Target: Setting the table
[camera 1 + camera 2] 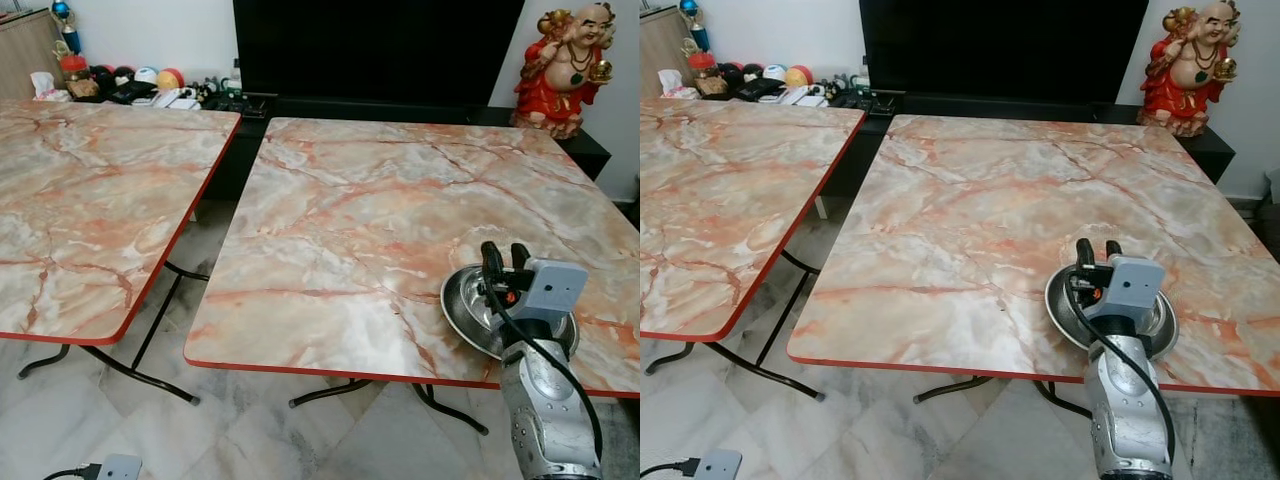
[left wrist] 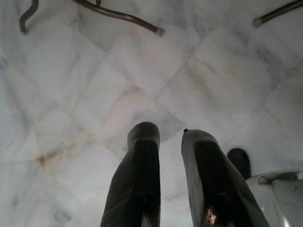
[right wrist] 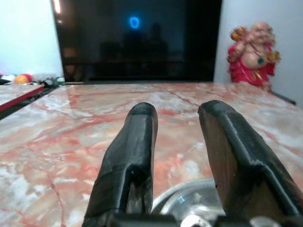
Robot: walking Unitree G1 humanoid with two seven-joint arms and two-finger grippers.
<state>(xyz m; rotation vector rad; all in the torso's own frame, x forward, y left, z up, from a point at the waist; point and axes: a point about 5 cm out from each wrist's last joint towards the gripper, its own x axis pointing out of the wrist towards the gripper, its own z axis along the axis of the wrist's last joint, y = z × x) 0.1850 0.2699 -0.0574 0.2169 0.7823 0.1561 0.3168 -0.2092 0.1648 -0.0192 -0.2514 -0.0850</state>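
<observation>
Two pink-veined marble-look folding tables with red edging (image 1: 380,220) side by side, round shiny steel plate (image 1: 1065,305) near front right edge of right-hand table, right gripper (image 3: 176,111) poised above plate with fingers parted and empty, left gripper (image 2: 170,137) hanging over pale floor tiles (image 2: 94,85), fingers narrowly apart.

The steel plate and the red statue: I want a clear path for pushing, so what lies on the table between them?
Nothing: the eye views show only bare marble tabletop between the steel plate, under the right gripper, and the red statue.
</observation>
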